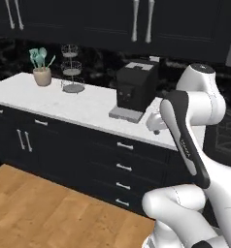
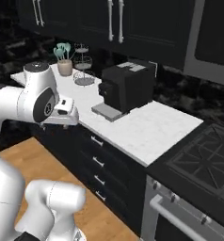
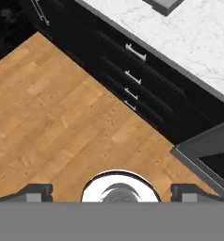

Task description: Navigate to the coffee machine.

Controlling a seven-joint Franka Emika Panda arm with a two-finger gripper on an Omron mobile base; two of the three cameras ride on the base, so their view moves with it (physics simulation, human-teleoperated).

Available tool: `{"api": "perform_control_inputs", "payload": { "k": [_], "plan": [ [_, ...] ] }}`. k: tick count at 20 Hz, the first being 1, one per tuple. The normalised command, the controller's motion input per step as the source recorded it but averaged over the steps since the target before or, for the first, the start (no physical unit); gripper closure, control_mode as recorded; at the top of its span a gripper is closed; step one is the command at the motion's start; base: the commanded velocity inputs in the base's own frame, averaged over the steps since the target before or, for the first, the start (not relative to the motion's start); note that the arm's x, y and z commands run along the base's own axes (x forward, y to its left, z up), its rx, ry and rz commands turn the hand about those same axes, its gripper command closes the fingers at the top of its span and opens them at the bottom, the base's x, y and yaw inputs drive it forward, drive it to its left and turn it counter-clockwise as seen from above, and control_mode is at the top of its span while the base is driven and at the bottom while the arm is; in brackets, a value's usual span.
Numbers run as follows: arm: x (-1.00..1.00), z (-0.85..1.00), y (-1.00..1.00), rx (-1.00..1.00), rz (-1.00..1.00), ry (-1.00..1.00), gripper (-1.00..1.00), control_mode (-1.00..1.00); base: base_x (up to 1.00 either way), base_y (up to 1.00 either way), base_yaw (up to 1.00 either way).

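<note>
The coffee machine [image 1: 134,87] is a matte black box with a flat grey drip-tray base, standing on the white marble counter [image 1: 83,104] against the dark backsplash. In the right base view the coffee machine [image 2: 128,87] sits mid-counter, left of the stove. My arm is folded in front of the counter, the hand held above the floor and pointing down. In the hand view my gripper [image 3: 114,192] is open, its two dark fingertips [image 3: 38,190] far apart with nothing between them, over wood floor. A corner of the grey drip tray [image 3: 163,4] shows at the top edge.
A beige pot of teal utensils [image 1: 41,72] and a wire tiered stand [image 1: 72,72] stand on the counter's left part. A black gas stove [image 2: 203,160] adjoins the counter on the right. Dark drawers [image 3: 132,75] line the counter front above the wood floor [image 3: 52,108].
</note>
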Motion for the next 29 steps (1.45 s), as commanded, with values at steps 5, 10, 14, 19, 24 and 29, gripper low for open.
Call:
{"api": "perform_control_inputs", "payload": {
  "k": [5,10,14,19,24,29],
  "plan": [
    [0.00,0.00,0.00,0.00,0.00,0.00,-1.00,1.00,0.99,0.60,-0.68],
    [0.00,0.00,0.00,0.00,0.00,0.00,-1.00,1.00,1.00,0.55,-0.67],
    [0.00,0.00,0.00,0.00,0.00,0.00,-1.00,1.00,1.00,0.59,-0.51],
    [0.00,0.00,0.00,0.00,0.00,0.00,-1.00,1.00,0.50,0.26,-0.25],
    [0.00,0.00,0.00,0.00,0.00,0.00,-1.00,1.00,0.00,0.00,0.00],
    [0.00,0.00,0.00,0.00,0.00,0.00,-1.00,1.00,0.00,0.00,0.00]
  ]
}}
